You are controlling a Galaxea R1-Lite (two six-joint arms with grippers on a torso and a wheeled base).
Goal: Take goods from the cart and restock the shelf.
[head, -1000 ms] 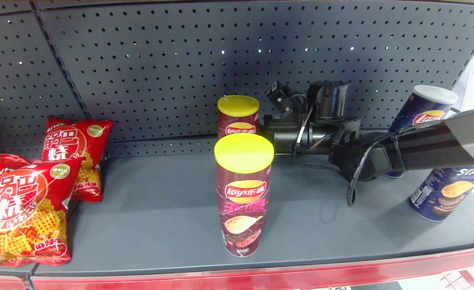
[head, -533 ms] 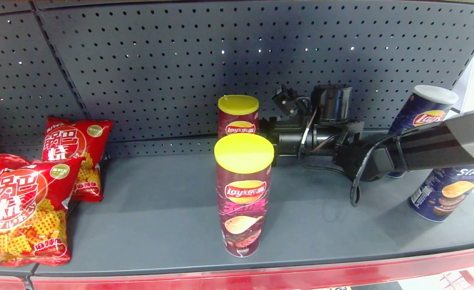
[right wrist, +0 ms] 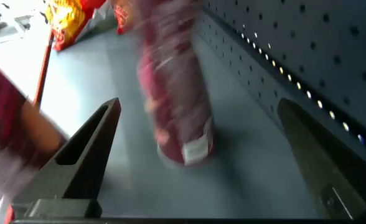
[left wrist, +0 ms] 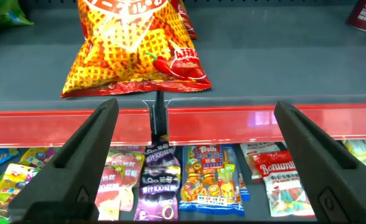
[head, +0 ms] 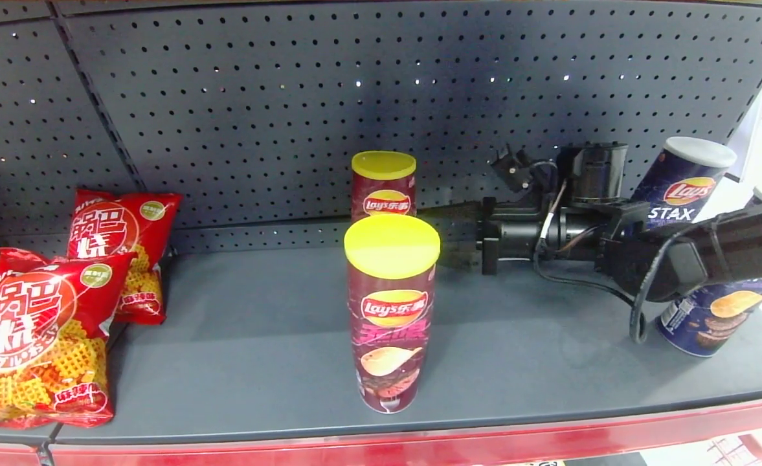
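Back slid the right arm, off to the right and away from the rear red can [head: 382, 188], which stood upright at the back of the shelf [head: 257, 349]. Right gripper [head: 448, 236] hung level, fingers spread wide, empty. Left gripper [left wrist: 195, 109] gaped wide before the shelf's red edge. Count: two red cans, counting the front red can [head: 390, 310]; two blue cans [head: 682, 175]; two red snack bags [head: 37, 336].

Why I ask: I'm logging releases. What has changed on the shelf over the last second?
The right gripper has drawn back to the robot's right, away from the rear maroon can, and is now open and clear of it. That can stands upright where it was. The front maroon can, blue cans and red snack bags have not moved.
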